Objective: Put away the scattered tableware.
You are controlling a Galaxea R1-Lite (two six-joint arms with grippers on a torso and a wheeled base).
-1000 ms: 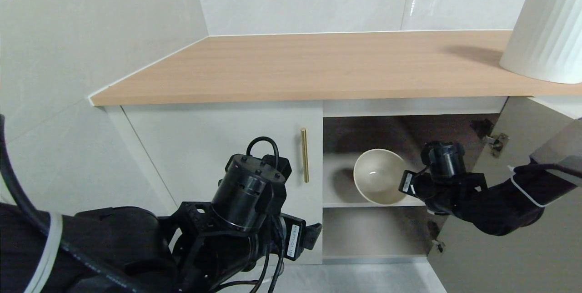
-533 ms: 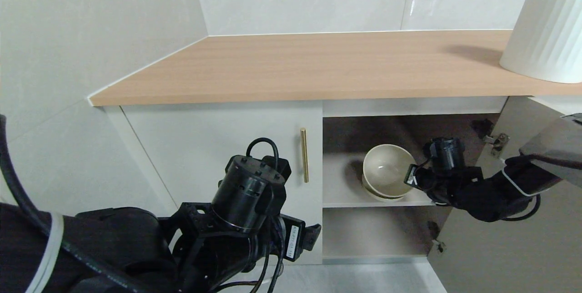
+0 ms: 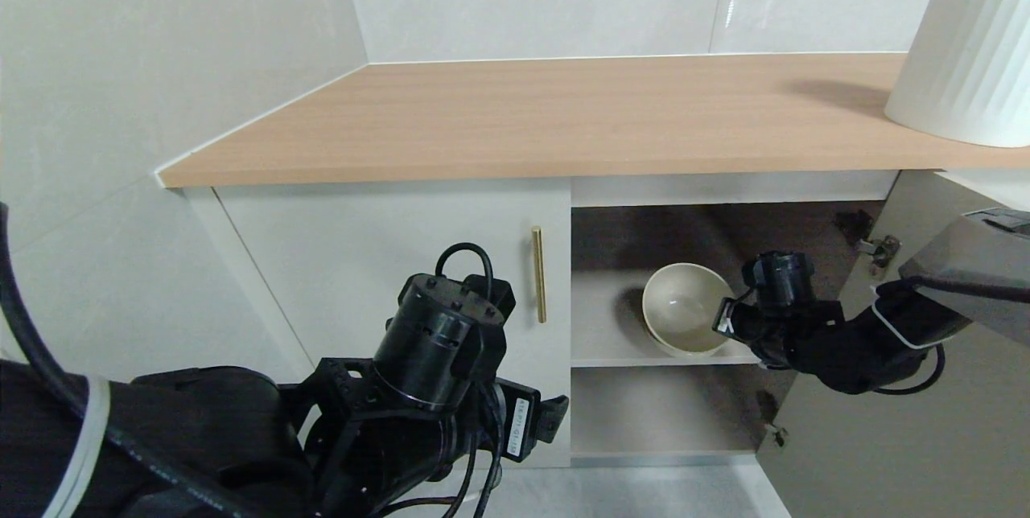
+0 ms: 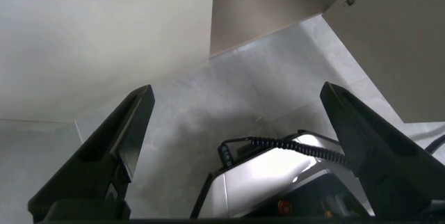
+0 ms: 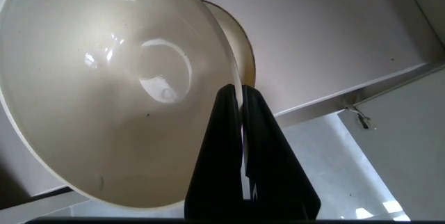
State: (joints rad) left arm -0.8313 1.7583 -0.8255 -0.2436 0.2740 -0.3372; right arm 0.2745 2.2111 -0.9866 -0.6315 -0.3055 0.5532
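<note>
Closest in, the left hand (image 4: 236, 92) hangs low in front of the closed cabinet door (image 3: 386, 252), fingers spread wide with nothing in them, pointed at the floor. Further back, the right hand (image 5: 240, 95) is clamped on the rim of the bowl (image 3: 684, 309), which sits on the cabinet's upper shelf (image 3: 603, 345), close to the front edge and about midway across. It looks like it's resting in a second bowl (image 5: 240, 40) underneath. Bowl's round, so no real long axis; the mouth faces up and seems tipped a bit toward the front. My worry is that if the hand lets go before the bowl is seated flat, it could rock and slide off that front edge, or the fingers could drag the rim on the way out. Way back, a white ribbed container (image 3: 966, 43) sits at the worktop's (image 3: 563, 116) right edge.
</note>
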